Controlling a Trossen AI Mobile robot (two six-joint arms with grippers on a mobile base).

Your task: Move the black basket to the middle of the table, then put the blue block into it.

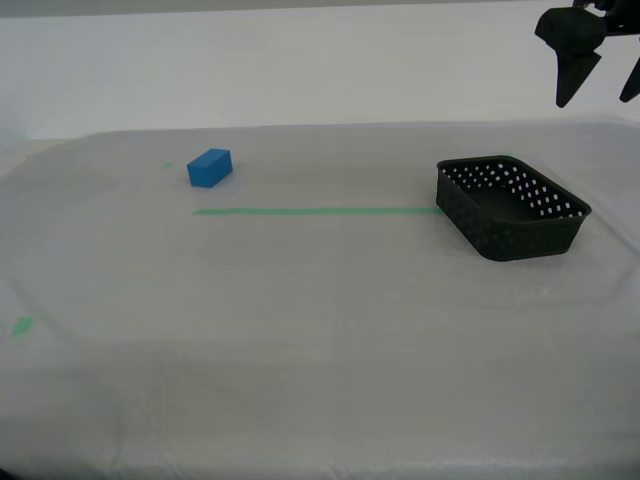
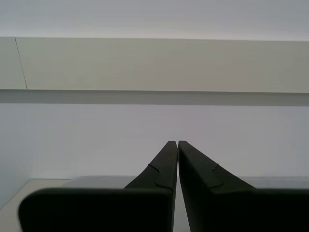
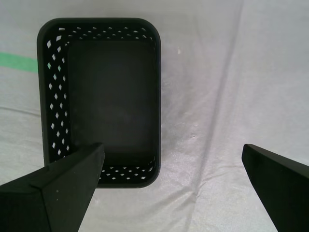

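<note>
The black basket (image 1: 505, 236) stands empty at the exterior view's right, touching the end of the green tape line (image 1: 315, 211). The blue block (image 1: 209, 167) lies on the table (image 1: 320, 340) at the far left, well apart from the basket. My first gripper (image 1: 595, 98) hangs open and empty high above the basket. In the first wrist view it (image 3: 173, 150) looks straight down, with the basket (image 3: 55, 96) below one finger. My second gripper (image 2: 174, 143) is shut and empty, faces a pale wall, and does not show in the exterior view.
Small green tape bits lie near the block (image 1: 167, 166) and at the front left (image 1: 22, 325). The pale cloth is wrinkled. The table's far edge meets a white wall.
</note>
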